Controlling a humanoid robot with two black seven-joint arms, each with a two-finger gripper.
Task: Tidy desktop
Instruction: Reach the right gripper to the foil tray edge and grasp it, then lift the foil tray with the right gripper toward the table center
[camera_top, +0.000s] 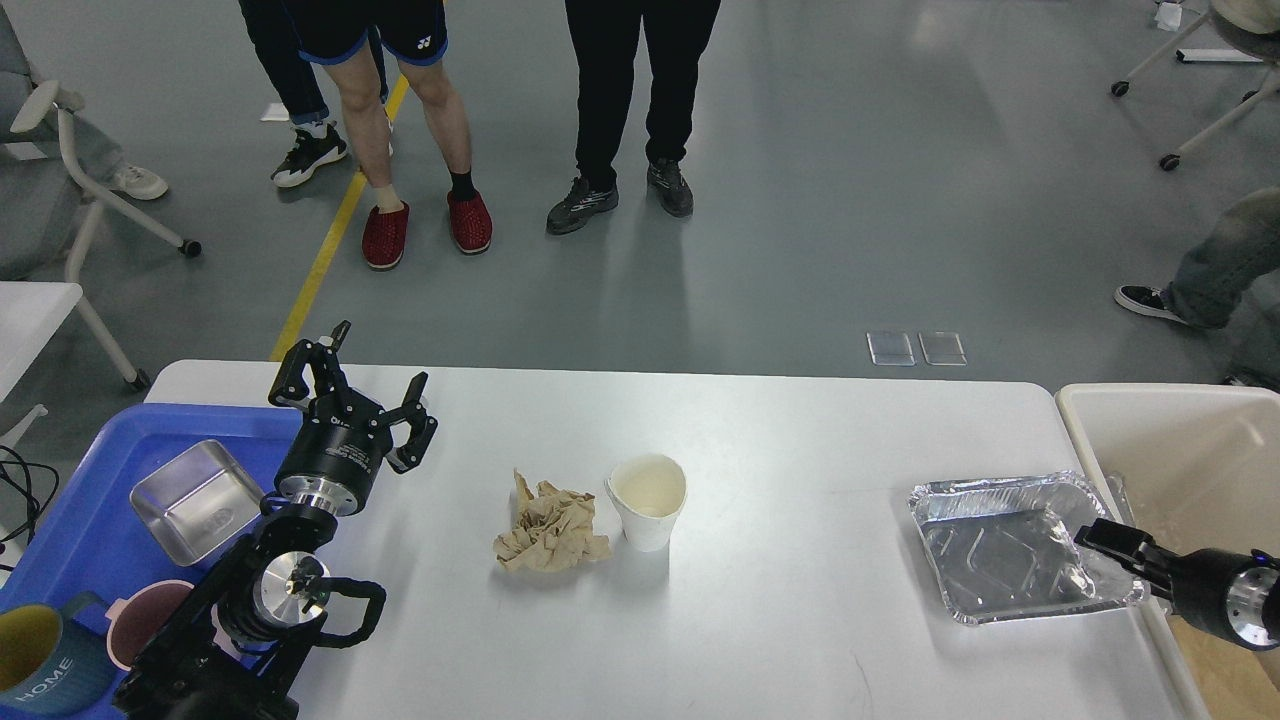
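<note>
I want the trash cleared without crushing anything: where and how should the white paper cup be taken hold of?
Grip the white paper cup around its side wall, just below the open rim, coming from the left with the open left claw. It stands upright and tapers downward, so the upper wall gives the widest hold. The crumpled brown paper lies close on its left, so approach from slightly above it.

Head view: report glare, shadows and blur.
Head view: sharp overall; soft overhead light. Bright glints on the foil tray; the desktop reads matte, with a faint shadow under the paper cup. The dark right gripper stands out clearly against the foil.
</note>
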